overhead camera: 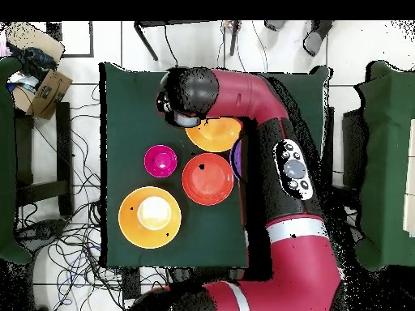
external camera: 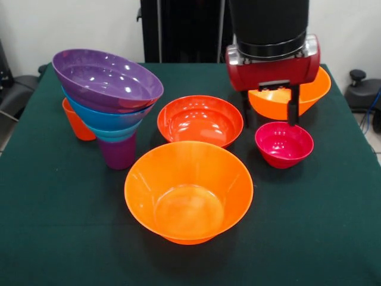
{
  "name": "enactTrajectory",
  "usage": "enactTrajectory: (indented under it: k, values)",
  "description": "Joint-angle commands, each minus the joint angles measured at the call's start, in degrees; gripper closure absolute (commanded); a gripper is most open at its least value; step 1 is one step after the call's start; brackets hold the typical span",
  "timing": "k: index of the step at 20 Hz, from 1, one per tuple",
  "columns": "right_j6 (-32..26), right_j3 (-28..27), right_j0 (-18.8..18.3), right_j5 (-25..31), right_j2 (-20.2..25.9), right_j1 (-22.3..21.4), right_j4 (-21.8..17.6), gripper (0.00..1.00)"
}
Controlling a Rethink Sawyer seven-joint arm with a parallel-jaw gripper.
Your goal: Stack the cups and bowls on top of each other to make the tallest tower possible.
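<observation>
The tower stands at the left of the front view: a purple cup (external camera: 118, 153) carries a teal bowl (external camera: 113, 132), a blue bowl (external camera: 110, 116) and a large purple bowl (external camera: 107, 80), leaning slightly. An orange cup (external camera: 76, 122) stands behind it. My gripper (external camera: 269, 110) is open, its fingers (external camera: 293, 106) high above the table, short of the back large orange bowl (external camera: 309, 89), holding nothing. A magenta bowl (external camera: 284, 144), a red-orange bowl (external camera: 200, 119) and a second large orange bowl (external camera: 189, 190) rest separately. No green cup shows.
In the overhead view my arm (overhead camera: 275, 146) covers the tower, leaving only a purple sliver (overhead camera: 235, 158). The gripper head (overhead camera: 183, 109) is beside the back orange bowl (overhead camera: 215, 134). The green table (external camera: 333, 226) has bare cloth at the front right.
</observation>
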Motion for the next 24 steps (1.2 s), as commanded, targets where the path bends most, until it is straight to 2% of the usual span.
enactTrajectory:
  k: [1,13,24]
  values:
    - [8.92,8.97,1.9,-2.21,-1.27,-1.66,1.56,0.0]
    - [8.77,9.56,2.58,-3.59,-1.95,-1.89,1.3,0.0]
    - [10.94,6.89,5.64,-5.44,-6.74,-1.09,-2.09,0.0]
